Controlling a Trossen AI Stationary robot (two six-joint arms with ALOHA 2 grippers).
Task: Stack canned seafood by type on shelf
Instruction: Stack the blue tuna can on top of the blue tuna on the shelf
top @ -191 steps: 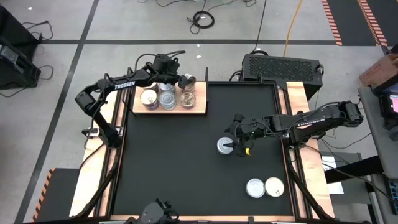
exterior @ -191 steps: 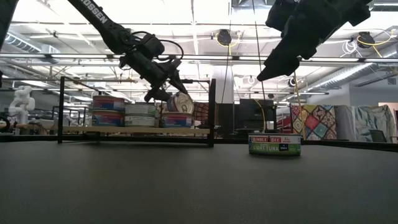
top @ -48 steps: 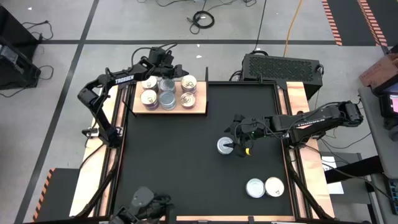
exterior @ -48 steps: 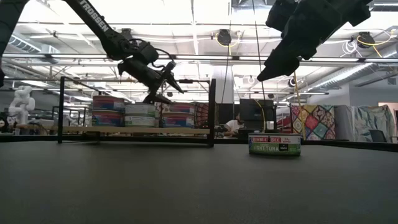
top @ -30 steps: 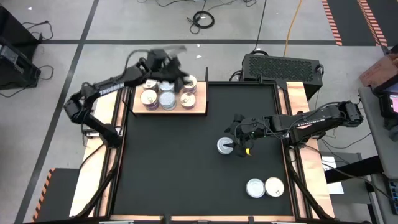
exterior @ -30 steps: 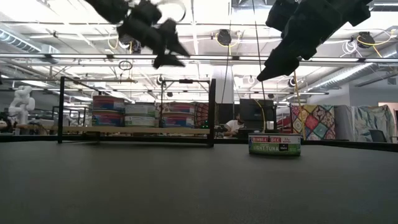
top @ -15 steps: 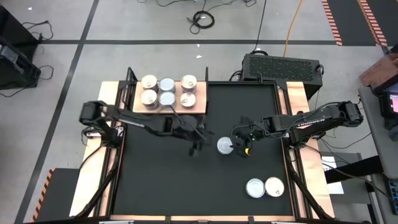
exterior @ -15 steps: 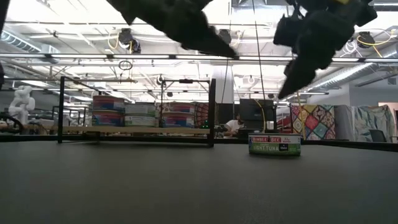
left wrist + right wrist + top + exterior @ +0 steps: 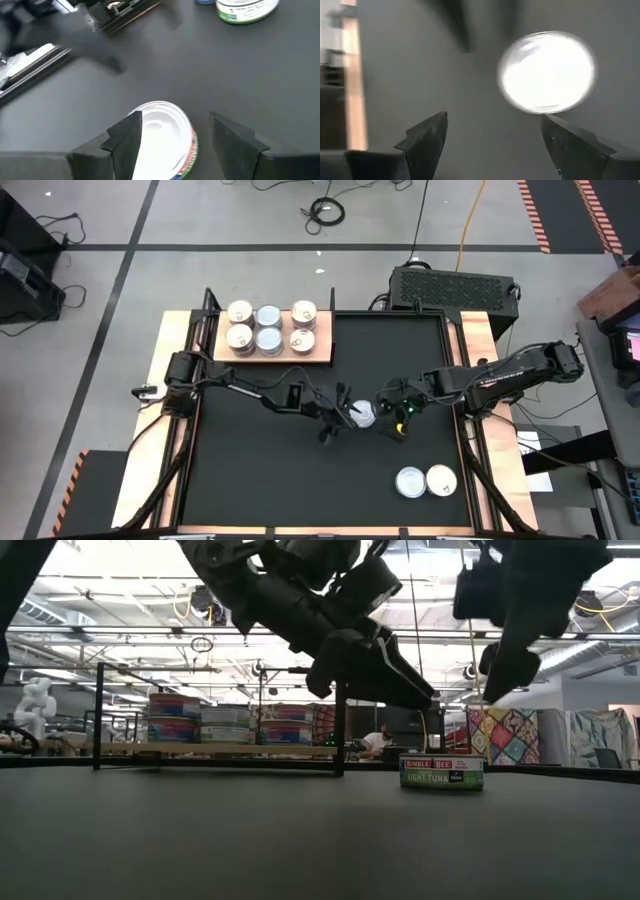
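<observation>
hovering over mid-mat tuna can (image 9: 364,414): left tool (image 9: 341,420) open; right tool (image 9: 398,418) open beside.

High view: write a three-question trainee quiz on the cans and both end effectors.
1. True or false: the shelf holds six visible can tops.
2. Which end effector is straddling the lone can at the mat's centre? A) left B) right
3. Fill in: two cans sit touching near the mat's ____ edge, the side away from the shelf.

Key: 1 true. 2 A: the left end effector is open around it, and the right end effector is open beside it. 3 front.
</observation>
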